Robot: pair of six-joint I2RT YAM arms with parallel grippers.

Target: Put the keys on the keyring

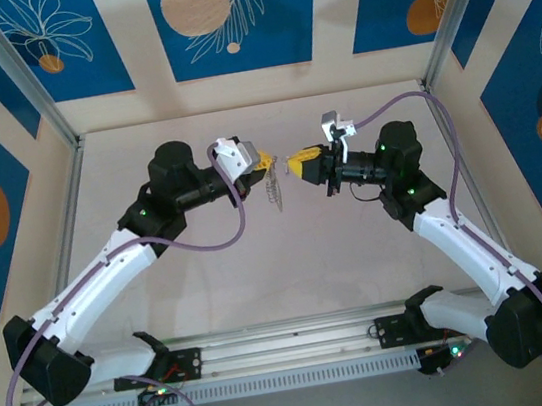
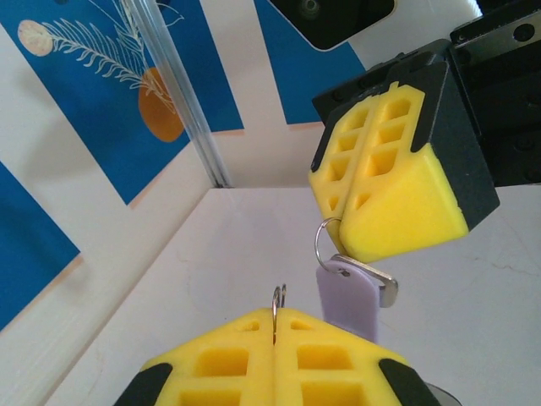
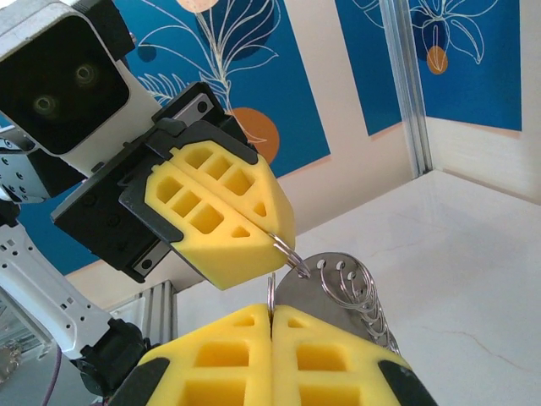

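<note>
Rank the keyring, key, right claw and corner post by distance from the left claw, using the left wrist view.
1. keyring: its wire is pinched in the left claw itself.
2. key: just beyond, slightly right, hanging.
3. right claw: above the key, holding its ring.
4. post: far left, at the back corner.

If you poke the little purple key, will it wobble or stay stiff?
Probably wobble: the key dangles loosely under the right gripper. It looks thin and tiny, so it is likely very light. It also seems flat, so it shouldn't roll if dropped.
</note>
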